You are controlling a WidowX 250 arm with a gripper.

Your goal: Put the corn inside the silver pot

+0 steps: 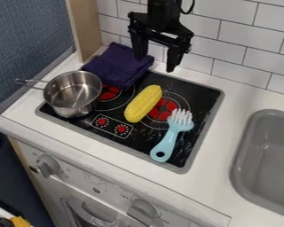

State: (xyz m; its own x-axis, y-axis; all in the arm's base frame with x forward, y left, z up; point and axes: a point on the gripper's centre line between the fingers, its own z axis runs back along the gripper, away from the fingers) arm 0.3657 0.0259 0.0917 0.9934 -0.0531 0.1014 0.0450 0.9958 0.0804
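My gripper (155, 63) hangs open over the back edge of the stove, its two fingers apart with nothing between them. The yellow corn (143, 103) lies at a slant on the black cooktop, in front of the gripper and slightly lower in the view. To the left, the silver pot (72, 93) stands upright on the cooktop's left part, its handle pointing left. Its visible inside is bare metal.
A purple cloth (118, 65) lies bunched behind the pot, by the tiled wall. A light blue brush (172, 135) rests on the cooktop right of the corn, bristles toward the back. The grey sink (269, 155) is at the right.
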